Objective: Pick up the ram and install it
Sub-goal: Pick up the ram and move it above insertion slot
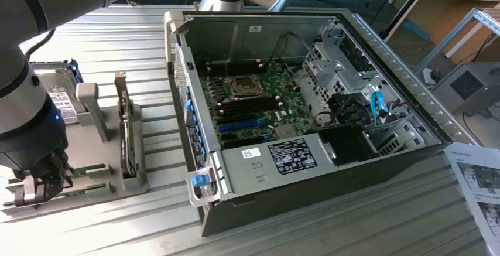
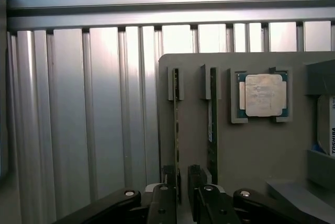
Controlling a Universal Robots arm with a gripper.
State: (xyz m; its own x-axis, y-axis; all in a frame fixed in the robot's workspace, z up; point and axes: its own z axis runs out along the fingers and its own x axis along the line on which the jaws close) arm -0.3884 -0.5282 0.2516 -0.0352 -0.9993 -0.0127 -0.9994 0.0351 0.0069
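Ram [image 2: 176, 140] in holder [image 2: 246, 153] beside computer case [image 1: 312, 204]

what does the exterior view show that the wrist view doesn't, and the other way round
Exterior view: the open computer case with its motherboard, a printed sheet at the exterior view's right, and a larger card standing upright.
Wrist view: a CPU chip seated in its holder, and the ram seen edge-on as two sticks in slots.
Both: the gray tray, the hard drive, the green ram, and the gripper over the middle of one stick.
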